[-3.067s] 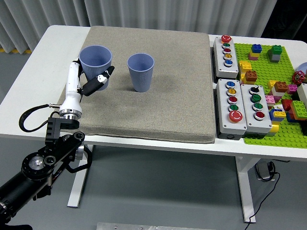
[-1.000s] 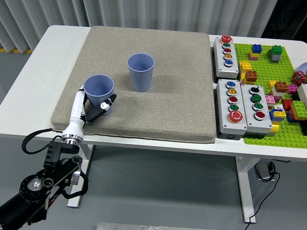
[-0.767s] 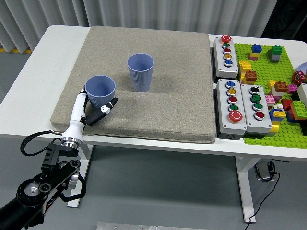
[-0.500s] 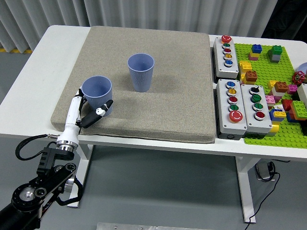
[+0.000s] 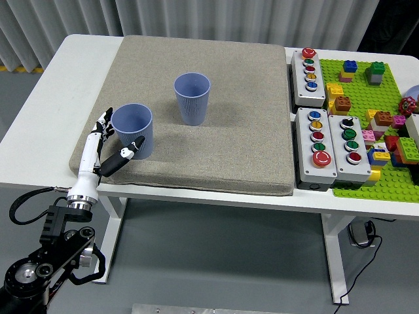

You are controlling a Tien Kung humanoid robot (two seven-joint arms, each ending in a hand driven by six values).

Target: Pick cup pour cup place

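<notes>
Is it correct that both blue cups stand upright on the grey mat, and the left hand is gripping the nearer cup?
Not quite. Both cups stand upright on the grey mat, but the left hand is not gripping the nearer cup. In the head view its fingers are spread open beside that cup, holding nothing. The farther cup stands alone.

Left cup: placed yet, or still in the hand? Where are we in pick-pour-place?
Looks like the tail end. The left cup stands upright on the grey mat, beside the second cup. The left hand is open just left of the left cup, fingers spread, not gripping it. Whether a pour happened cannot be told from this view. What looks left is clearing the arm away.
</notes>
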